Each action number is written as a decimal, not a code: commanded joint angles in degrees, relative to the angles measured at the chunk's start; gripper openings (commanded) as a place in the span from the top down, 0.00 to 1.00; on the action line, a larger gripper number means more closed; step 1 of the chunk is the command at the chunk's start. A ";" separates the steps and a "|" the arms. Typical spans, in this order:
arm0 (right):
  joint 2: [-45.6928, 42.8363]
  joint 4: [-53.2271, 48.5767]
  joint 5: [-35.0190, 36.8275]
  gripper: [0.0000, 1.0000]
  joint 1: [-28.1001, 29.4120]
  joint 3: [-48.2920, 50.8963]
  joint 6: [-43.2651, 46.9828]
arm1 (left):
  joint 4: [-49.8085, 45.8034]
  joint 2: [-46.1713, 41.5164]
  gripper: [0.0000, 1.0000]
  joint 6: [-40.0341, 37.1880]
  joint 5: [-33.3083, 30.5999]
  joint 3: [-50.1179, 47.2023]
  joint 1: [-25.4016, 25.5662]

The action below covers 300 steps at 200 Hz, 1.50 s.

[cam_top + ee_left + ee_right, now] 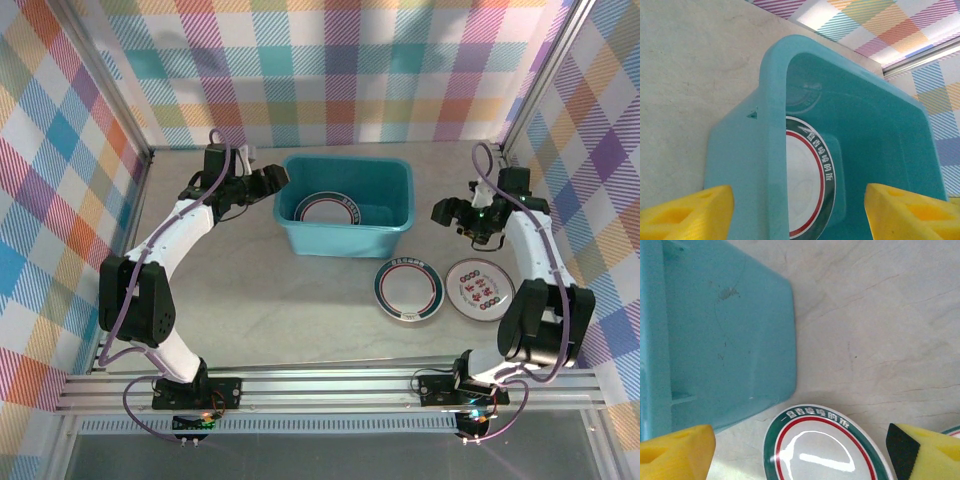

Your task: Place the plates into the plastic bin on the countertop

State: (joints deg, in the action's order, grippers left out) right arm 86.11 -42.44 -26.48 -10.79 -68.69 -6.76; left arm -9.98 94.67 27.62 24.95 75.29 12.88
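Yellow fingers (pixel 690 212) of the left gripper (pixel 276 180) stand spread wide and released, grasping nothing. In the left wrist view one sits at the lower left, outside a corner wall of the plastic bin (pixel 345 238), and the other at the lower right, over the bin's inside. Whether either one brushes the plastic I cannot tell from this angle.

In the overhead view the bin sits upper centre on the countertop (pixel 250 300), with the left gripper at its upper left corner. One plate in the bin (pixel 328 210) lies on the floor (white, with a dark teal rim and a thin red ring).

The right gripper (pixel 441 212) is just right of the bin in the overhead view. Its fingers (pixel 675 452) are also parted and hold nothing, and they show at the two lower corners of the right wrist view. Between them, at bottom centre, lies the teal-rimmed plate (pixel 408 288), flat on the countertop and apart from both fingers. The bin's outer wall takes the upper left of that view.

Overhead, the teal-rimmed plate is right of centre, below the bin's right end. Just beside it to the right lies the red-marked plate (pixel 479 288), white with red figures across its middle. Both are outside the bin.
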 commanded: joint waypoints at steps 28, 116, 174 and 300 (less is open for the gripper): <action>8.19 -1.27 -2.31 0.13 3.60 -4.66 -1.54 | 1.01 -0.10 0.30 0.16 0.01 2.35 0.65; 18.19 -3.27 -2.16 0.12 10.61 -14.11 2.35 | -1.27 -1.42 0.30 -1.37 -1.56 2.41 0.63; 15.96 -6.52 0.74 0.11 4.99 -7.35 4.75 | -1.71 -1.09 0.30 -2.04 -1.40 3.45 0.56; 14.82 -5.66 2.13 0.13 5.66 2.42 6.10 | -1.19 -0.28 0.30 -1.95 -0.12 3.22 0.57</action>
State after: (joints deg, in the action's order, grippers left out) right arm 101.78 -47.83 -24.53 -5.91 -66.74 -2.22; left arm -11.97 94.67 26.50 23.51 77.62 13.02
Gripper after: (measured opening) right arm 0.869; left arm 0.697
